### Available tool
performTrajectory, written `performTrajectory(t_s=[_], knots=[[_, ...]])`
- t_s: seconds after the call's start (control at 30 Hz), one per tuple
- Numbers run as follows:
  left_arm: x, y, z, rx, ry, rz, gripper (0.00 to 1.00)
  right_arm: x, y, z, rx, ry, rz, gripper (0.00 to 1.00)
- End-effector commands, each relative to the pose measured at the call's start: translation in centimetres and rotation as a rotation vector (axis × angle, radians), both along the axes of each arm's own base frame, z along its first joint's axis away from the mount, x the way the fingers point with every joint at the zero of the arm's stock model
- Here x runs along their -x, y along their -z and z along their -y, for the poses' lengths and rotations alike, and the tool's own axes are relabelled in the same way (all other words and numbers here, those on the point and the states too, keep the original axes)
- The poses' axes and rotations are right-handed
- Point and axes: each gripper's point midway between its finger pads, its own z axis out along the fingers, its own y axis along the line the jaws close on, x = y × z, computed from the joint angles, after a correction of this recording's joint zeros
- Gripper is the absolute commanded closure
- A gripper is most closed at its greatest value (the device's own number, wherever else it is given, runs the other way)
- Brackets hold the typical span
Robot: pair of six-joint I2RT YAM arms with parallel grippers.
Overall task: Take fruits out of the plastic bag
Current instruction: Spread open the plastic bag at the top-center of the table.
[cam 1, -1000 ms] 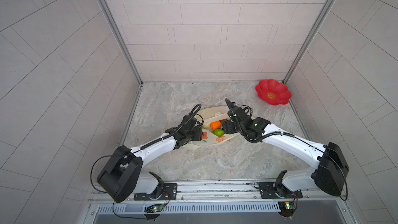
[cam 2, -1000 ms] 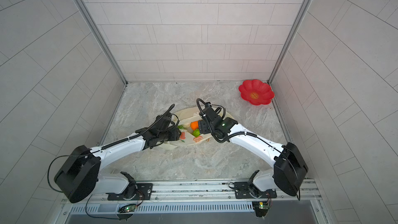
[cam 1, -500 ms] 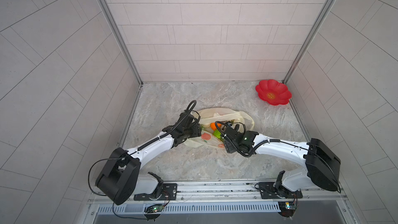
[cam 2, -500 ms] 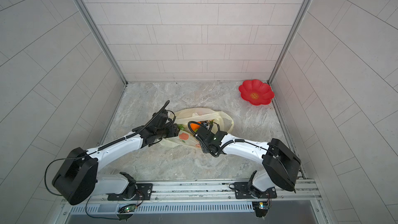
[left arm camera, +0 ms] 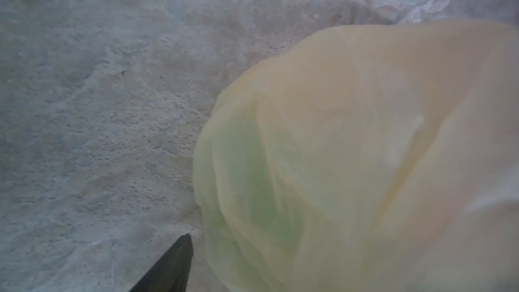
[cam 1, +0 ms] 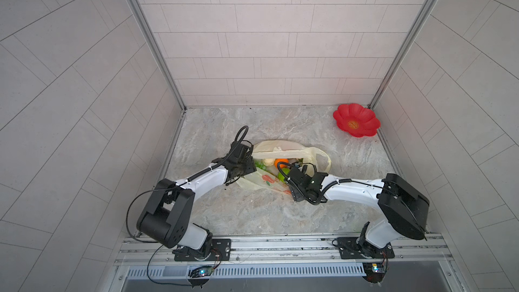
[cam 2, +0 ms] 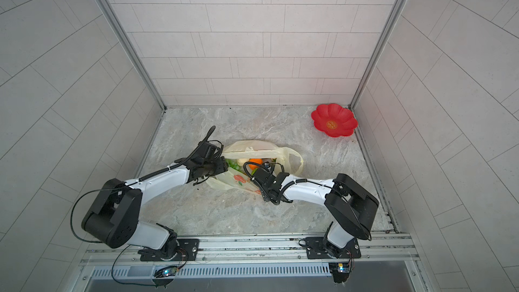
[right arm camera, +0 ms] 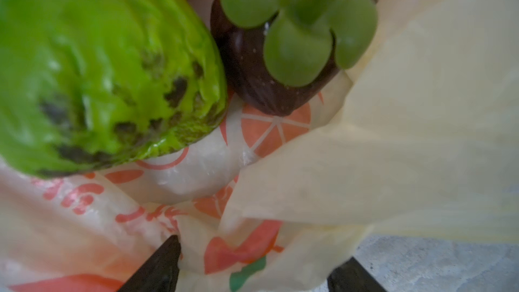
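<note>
Lying near the middle of the marbled grey tabletop [cam 1: 252, 214], the plastic bag [cam 1: 276, 146] is slumped open with the fruits [cam 1: 273, 164] inside its mouth; in both top views an orange [cam 1: 280, 162] sits beside a cream bulb [cam 1: 268, 161], with the green grape bunch [cam 1: 259, 165] toward the left arm and a green ball [cam 1: 284, 171] toward the right arm.

The right wrist view shows that green ball [right arm camera: 98, 66] close up, touching a dark mangosteen [right arm camera: 252, 85] that has rounded green lobes over it.

The right gripper [right arm camera: 252, 272] sits low at the bag's near edge; its two dark fingertips [right arm camera: 157, 268] stand well apart with loose bag film between them, clamped on nothing.

The left gripper [cam 1: 250, 165] is at the bag's left edge; its wrist view shows one fingertip [left arm camera: 171, 265] and a blurred bulge of bag over the rest, so I cannot tell whether it is parted or pinching.

A second ago the right gripper reached over the bag from the right; it has since dropped to the near side, and one loop handle [cam 1: 323, 158] now lies spread toward the right; the left gripper has barely shifted.

Orange slice prints [right arm camera: 269, 127] and orange-red characters [right arm camera: 75, 195] mark the film; the characters are too blurred to read.

A red flower-shaped plate [cam 1: 365, 119] rests in the far right corner, unmoved, with a small gold mark at its centre that is too small to read.

Pale tiled walls [cam 1: 252, 51] enclose the space; both arms are bolted to a metal rail [cam 1: 280, 245] at the near edge.
</note>
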Motion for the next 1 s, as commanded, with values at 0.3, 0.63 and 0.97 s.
performTrajectory(t_s=[0.3,0.63,0.97], knots=[[2.3,1.9,-2.8,0.064,-0.058,-0.033,0.79,-3.7,1.0,2.8,-0.053,0.109,-0.019,0.31],[3.3,0.5,-1.8,0.123,-0.009,0.017,0.86,-7.3,-1.4,0.0,-0.115,0.08,0.025,0.31],[2.7,-1.8,1.1,0.095,0.119,0.088,0.87,-5.5,-7.9,2.8,-0.043,0.038,0.154,0.21]])
